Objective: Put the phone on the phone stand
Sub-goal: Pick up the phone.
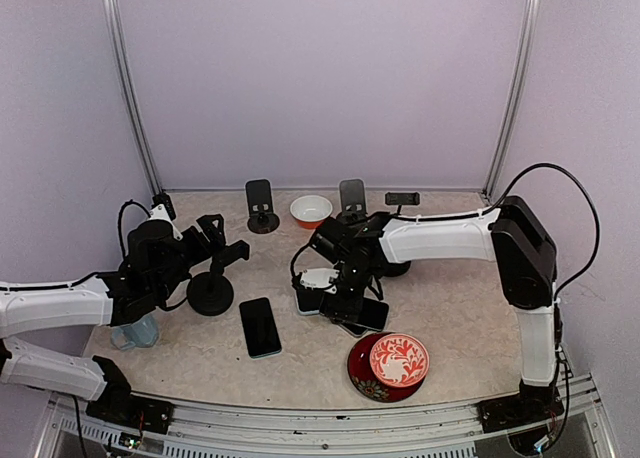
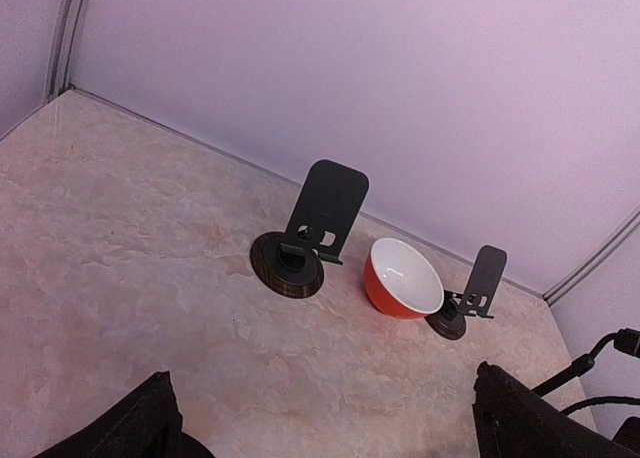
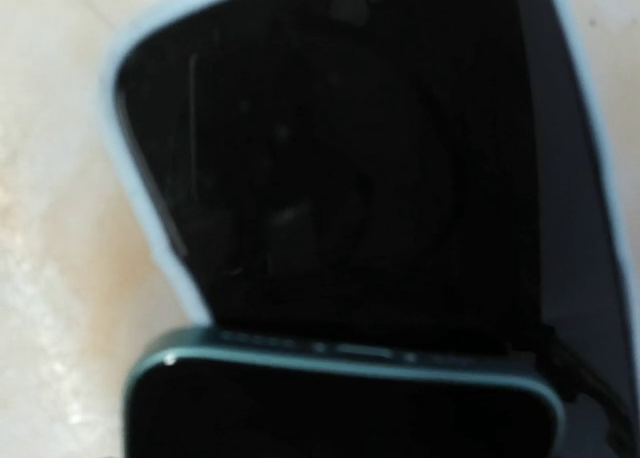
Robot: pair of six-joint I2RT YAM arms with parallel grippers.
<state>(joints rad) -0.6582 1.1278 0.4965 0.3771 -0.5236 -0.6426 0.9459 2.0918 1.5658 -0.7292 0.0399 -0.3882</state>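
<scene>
While my right pincer (image 1: 340, 296) hangs low over a pale-edged phone (image 3: 340, 178) at centre frame, I cannot tell whether its jaws grip it. My left pincer (image 1: 222, 240) stands wide open, holding nothing, at left. A phone stand (image 1: 261, 206) and a second stand (image 1: 352, 196) rise at the table (image 1: 450, 318)'s far edge, either side of an orange bowl (image 1: 311, 210), bare tabletop before them. Another phone (image 1: 260, 327) lies flat at lower centre.
</scene>
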